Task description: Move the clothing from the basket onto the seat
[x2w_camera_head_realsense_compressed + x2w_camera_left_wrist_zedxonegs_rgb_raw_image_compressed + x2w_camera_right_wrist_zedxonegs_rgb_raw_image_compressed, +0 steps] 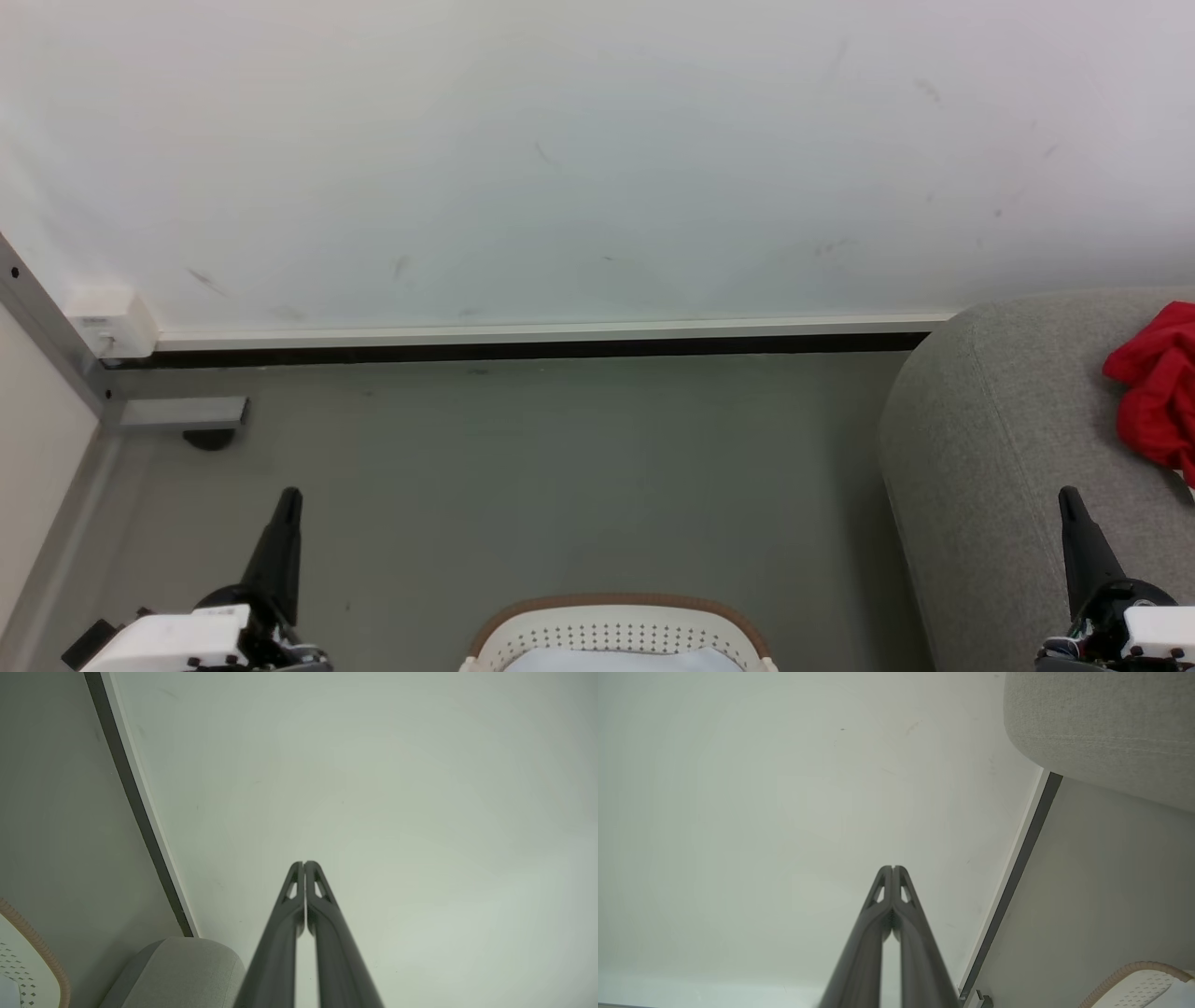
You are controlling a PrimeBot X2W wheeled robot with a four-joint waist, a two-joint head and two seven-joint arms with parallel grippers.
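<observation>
Left pincer fully closed, fingertips pressed together, nothing held; it sits low left over the floor. Right pincer the same: closed and empty, low right, in front of the seat.

Basket lies between them at the near edge. Its far rim shows; I cannot tell what is inside.

Red clothing is bunched on the seat, far right, cut off by the frame edge.

Risks:
- Reaching into the basket with its inside unseen could knock the rim or tip it.
- Closed fingers would push cloth rather than grip it.
- A right-arm swing could scrape the seat or drag the garment off.
</observation>
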